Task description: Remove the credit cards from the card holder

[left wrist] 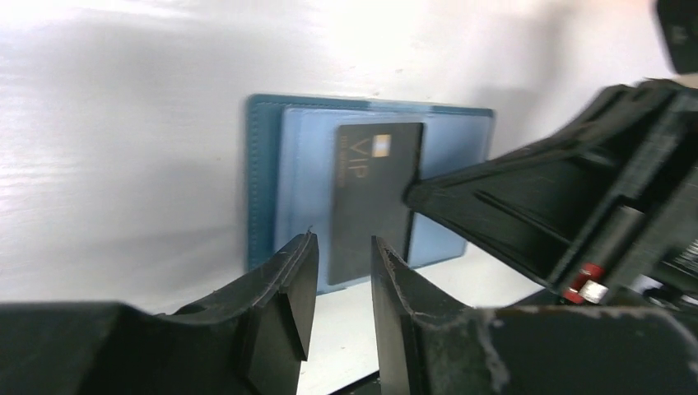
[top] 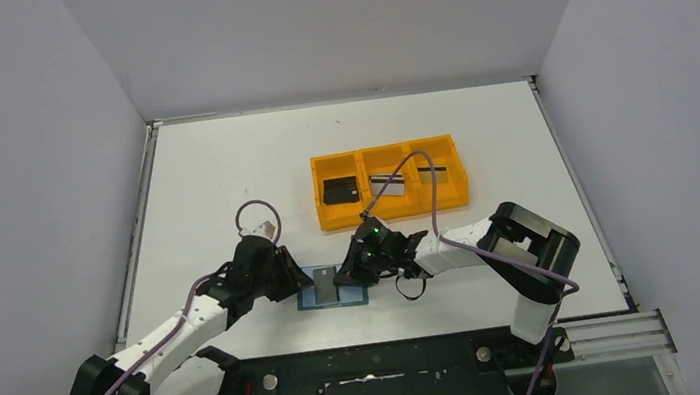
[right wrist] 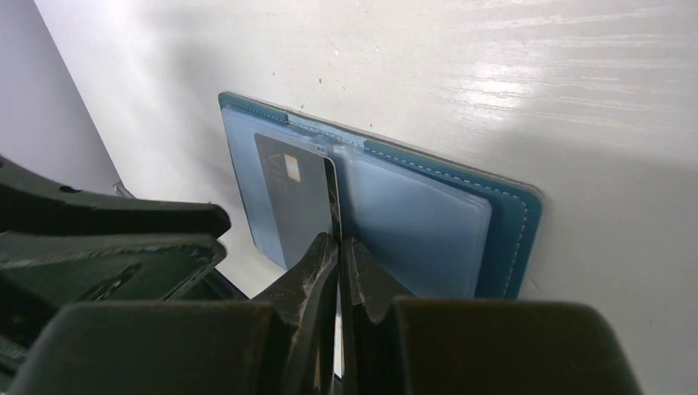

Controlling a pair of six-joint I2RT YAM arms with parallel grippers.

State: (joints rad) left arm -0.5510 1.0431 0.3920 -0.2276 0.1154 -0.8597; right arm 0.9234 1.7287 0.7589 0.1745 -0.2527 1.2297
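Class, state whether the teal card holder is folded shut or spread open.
Spread open: the card holder lies flat with both inner pockets showing.

Card holder (top: 333, 297) at the table's (top: 212, 174) near edge is flanked by left gripper (left wrist: 342, 251) and right gripper (right wrist: 339, 239), the latter clamped on a credit card (left wrist: 374, 197); approach from beyond is barred by the orange tray (top: 394, 215); the far-left corner is left free.

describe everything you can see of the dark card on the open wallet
The card is a thin dark rectangle, plastic-looking, printed VIP with a small chip near one end. It rests on an inner face of the open teal wallet. The right gripper has its jaws shut on one long edge; the left gripper hovers at the other long edge, jaws parted.
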